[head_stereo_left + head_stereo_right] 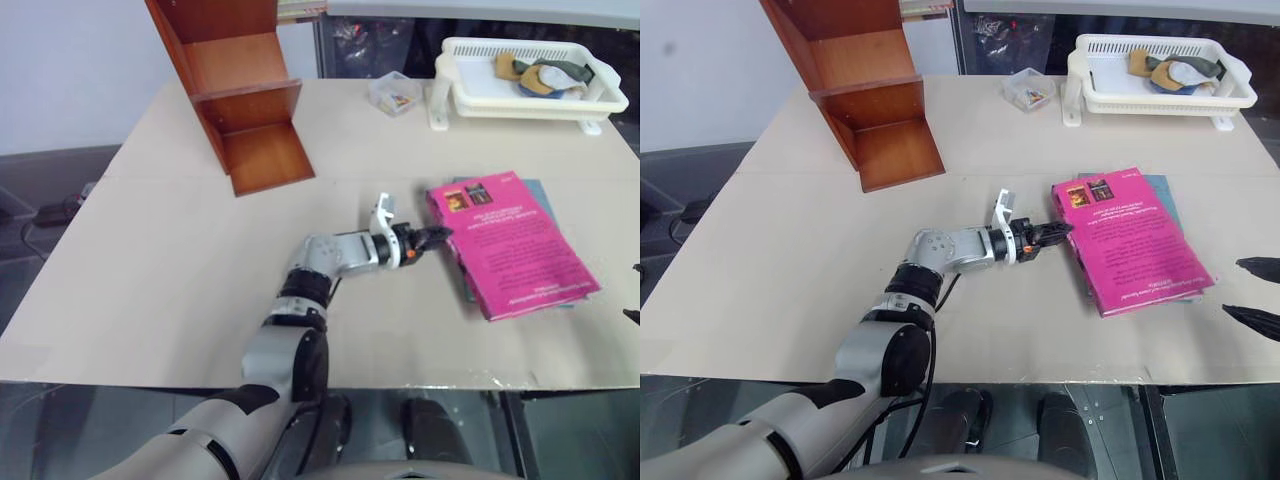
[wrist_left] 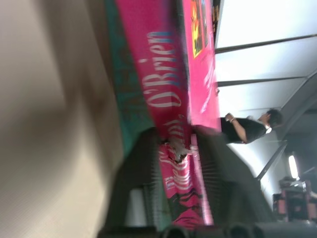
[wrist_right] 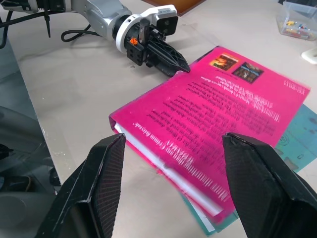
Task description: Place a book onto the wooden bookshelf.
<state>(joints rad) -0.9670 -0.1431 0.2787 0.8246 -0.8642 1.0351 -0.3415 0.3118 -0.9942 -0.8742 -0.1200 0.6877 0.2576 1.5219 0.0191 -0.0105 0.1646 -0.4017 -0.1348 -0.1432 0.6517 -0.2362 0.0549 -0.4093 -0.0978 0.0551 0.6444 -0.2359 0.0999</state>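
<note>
Book (image 1: 512, 243) handling is judged first: a thick paperback of this kind is likely moderately heavy for a thin two-finger grip, stiff along the spine but limp at the open page edge, with a glossy cover that may slip. A hold on the spine side, where the block is bound, is judged the soundest; a hold on one corner alone could let the far end sag or swing when lifted.

It is seen as a bright magenta-pink rectangle with white lines of text and two small dark pictures near one corner of the cover. White lettering runs along the spine, and the white page block is visible at the near edge. It lies flat on the bench (image 1: 150, 290), stacked on a teal book (image 3: 302, 126) whose edges peek out beside it, well apart from the wooden bookshelf (image 1: 245, 110) standing at the far left of the bench.

The left pincer (image 1: 432, 237) is held level at the book's spine-side corner, near the small pictures. In the left wrist view its fingers (image 2: 143, 168) are seen closed on the pink spine edge. The right pincer (image 3: 173, 183) hangs beside the book with its fingers partly open, touching nothing.

A white basket (image 1: 530, 95) and a small clear box (image 1: 392, 93) sit at the far side.
</note>
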